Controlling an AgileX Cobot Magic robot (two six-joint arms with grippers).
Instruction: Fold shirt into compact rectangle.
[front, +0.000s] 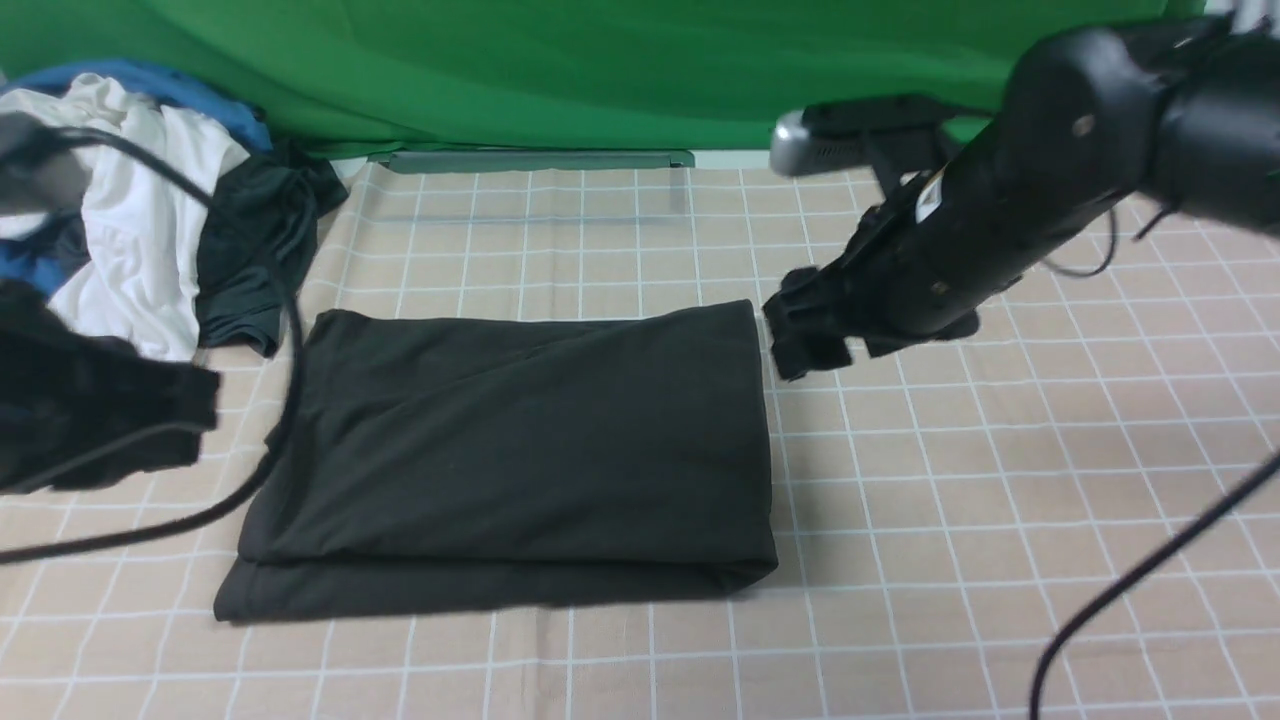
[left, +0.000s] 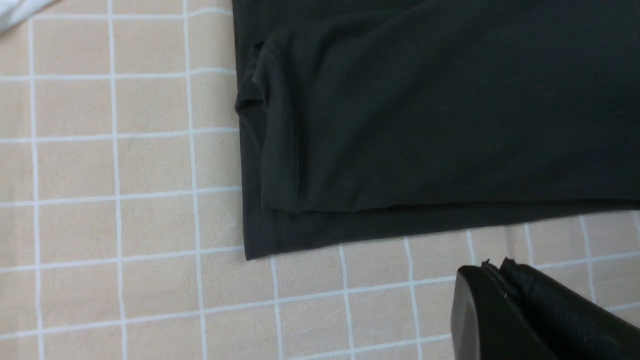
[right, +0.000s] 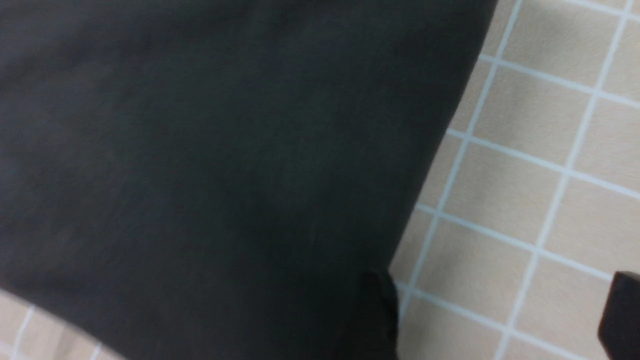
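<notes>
You have the shirt (front: 520, 450) lying folded into a flat black rectangle on the checked tablecloth (front: 1000, 480), nearer its left half and well in from every edge, with a lower layer showing along the near edge of the fold. Your right gripper (front: 805, 335) hangs just beside the shirt's far right corner; its fingers (right: 620, 315) stand wide apart and hold nothing, one dark against the cloth's edge, the other over bare tablecloth. Your left gripper (left: 492, 272) sits over the tablecloth just off the shirt's near left corner, fingers pressed together, empty, touching no fabric. A pile of white, blue and dark clothes (front: 150, 220) occupies the far left corner.
</notes>
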